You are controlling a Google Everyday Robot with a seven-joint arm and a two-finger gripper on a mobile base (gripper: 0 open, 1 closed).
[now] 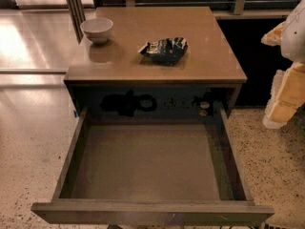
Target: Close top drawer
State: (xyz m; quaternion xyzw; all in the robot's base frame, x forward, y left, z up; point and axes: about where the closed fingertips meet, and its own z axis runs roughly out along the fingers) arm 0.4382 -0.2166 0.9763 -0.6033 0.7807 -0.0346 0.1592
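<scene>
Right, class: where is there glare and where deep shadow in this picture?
Camera view: glare whitens the glossy floor at upper left. Camera view: the cabinet top throws deep shadow across the back of the open top drawer. Camera view: the gripper, at the right edge, is brightly lit.

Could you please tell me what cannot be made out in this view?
- Camera view: gripper at the right edge, partly cut off by the frame.
- Top drawer: its rear lies in the cabinet's shadow; its front face lies just inside the bottom edge.
- Below the drawer: hidden by the open drawer itself.
</scene>
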